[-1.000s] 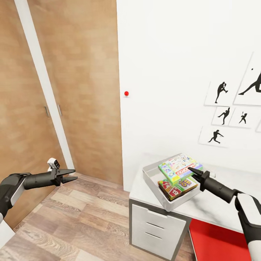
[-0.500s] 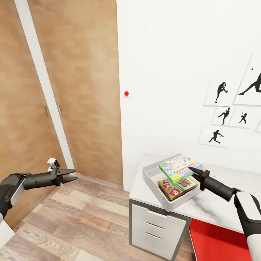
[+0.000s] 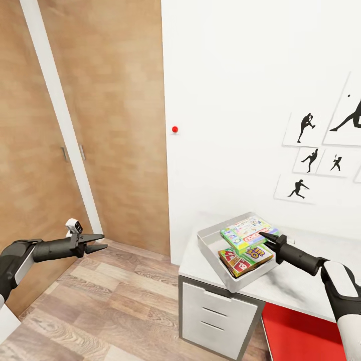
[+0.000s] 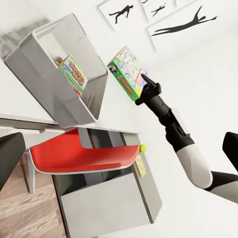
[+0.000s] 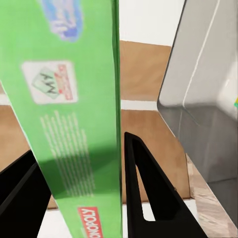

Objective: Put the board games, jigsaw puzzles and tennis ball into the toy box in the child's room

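1. While our right gripper (image 3: 264, 236) clamps the multicoloured board game (image 3: 245, 231) by its near edge, that box hangs tilted over the toy box (image 3: 209, 242); from the right wrist view its green side (image 5: 74, 124) sits between the 2 black fingers (image 5: 146, 188), pinched tight.
2. Under it, inside the toy box, lies the "SKIP BO" board game (image 3: 241, 257), red and green, by the tray's near wall in the left wrist view (image 4: 74, 75).
3. Our toy box rests at the end of the table (image 3: 286, 286), above the white drawers (image 3: 213, 313); a red chair (image 3: 296, 333) is tucked under the table beside them.
4. From the left wrist view we see the tennis ball (image 4: 143, 148) and 1 jigsaw puzzle (image 4: 140, 165) further along the table, well apart from the toy box.
5. Our left gripper (image 3: 100, 241) hangs over the wooden floor (image 3: 100, 311) near the wardrobe doors (image 3: 75, 125), holding nothing; its jaws stand wide apart.
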You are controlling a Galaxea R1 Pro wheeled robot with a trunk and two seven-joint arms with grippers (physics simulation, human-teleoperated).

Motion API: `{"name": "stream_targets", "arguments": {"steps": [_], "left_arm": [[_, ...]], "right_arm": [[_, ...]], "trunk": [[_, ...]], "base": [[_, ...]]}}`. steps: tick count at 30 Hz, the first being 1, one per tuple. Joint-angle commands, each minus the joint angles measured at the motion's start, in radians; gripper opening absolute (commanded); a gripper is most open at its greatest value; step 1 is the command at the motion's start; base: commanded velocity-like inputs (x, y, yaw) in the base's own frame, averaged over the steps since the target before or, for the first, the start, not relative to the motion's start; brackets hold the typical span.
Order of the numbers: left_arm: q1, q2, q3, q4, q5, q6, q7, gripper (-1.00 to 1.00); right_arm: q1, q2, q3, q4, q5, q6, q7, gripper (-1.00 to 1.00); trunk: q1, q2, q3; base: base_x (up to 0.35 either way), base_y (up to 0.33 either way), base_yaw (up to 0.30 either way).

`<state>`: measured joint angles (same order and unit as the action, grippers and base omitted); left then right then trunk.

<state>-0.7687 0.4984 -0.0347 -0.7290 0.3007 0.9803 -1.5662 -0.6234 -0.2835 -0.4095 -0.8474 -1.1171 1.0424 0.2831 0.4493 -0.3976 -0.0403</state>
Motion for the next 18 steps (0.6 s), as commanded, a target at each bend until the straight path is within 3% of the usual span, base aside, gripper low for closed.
{"name": "stream_targets", "arguments": {"steps": [1, 9, 18], "left_arm": [[-0.001, 0.001, -0.004, 0.000, 0.002, 0.011, -0.005, 1.00], [-0.001, 0.001, -0.004, 0.000, 0.002, 0.011, -0.005, 1.00], [-0.001, 0.002, -0.003, 0.000, 0.001, 0.011, -0.005, 1.00]], "right_arm": [[-0.006, 0.001, -0.003, 0.005, 0.008, 0.005, 0.000, -1.00], [-0.021, 0.001, -0.003, 0.014, 0.008, 0.005, -0.030, -1.00], [-0.066, 0.002, -0.002, 0.095, 0.008, 0.005, -0.069, -1.00]], "trunk": [[0.001, -0.002, -0.002], [0.001, -0.002, -0.002], [0.001, -0.002, -0.002]], "base": [[0.000, 0.000, 0.000], [0.000, 0.000, 0.000], [0.000, 0.000, 0.000]]}}
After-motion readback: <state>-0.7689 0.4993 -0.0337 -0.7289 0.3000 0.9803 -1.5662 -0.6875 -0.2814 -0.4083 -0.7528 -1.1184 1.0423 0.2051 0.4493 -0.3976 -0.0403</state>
